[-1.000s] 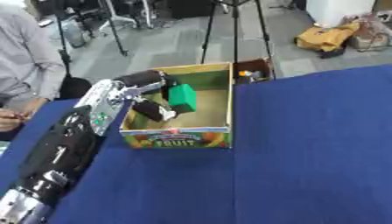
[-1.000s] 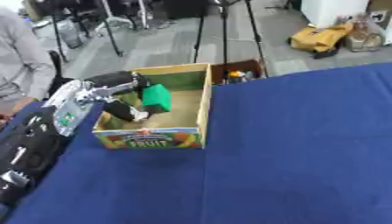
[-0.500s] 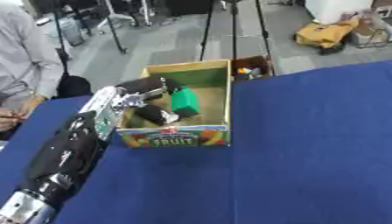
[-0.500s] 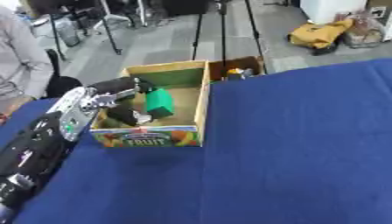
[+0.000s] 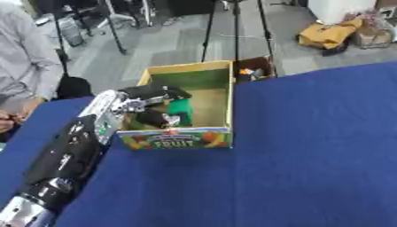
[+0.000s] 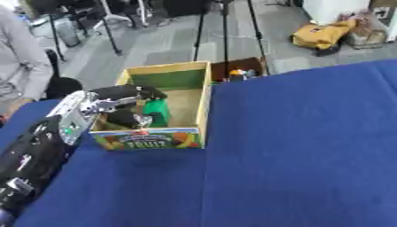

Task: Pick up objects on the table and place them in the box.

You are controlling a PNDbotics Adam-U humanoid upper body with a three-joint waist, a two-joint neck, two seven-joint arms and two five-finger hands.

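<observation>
A cardboard box (image 5: 230,103) with a "FRUIT" label on its front stands on the blue table (image 5: 310,155), left of centre. My left hand (image 5: 128,99) reaches over the box's left wall from the view's lower left. Its fingers (image 5: 159,91) stretch out over the inside and the thumb sits lower, near the front wall. A green object (image 5: 181,111) lies inside the box just right of the hand, between fingers and thumb, and I cannot tell whether they touch it. My right hand shows in no view.
A small brown open box (image 5: 252,71) with small items stands just beyond the table's far edge. A person in a grey shirt (image 5: 23,75) sits at the far left. Tripod legs and a yellow bag (image 5: 329,33) are on the floor behind.
The green object has dropped lower inside the box and now lies apart from the outstretched fingers. The camera has shifted a little, so the whole picture has moved.
</observation>
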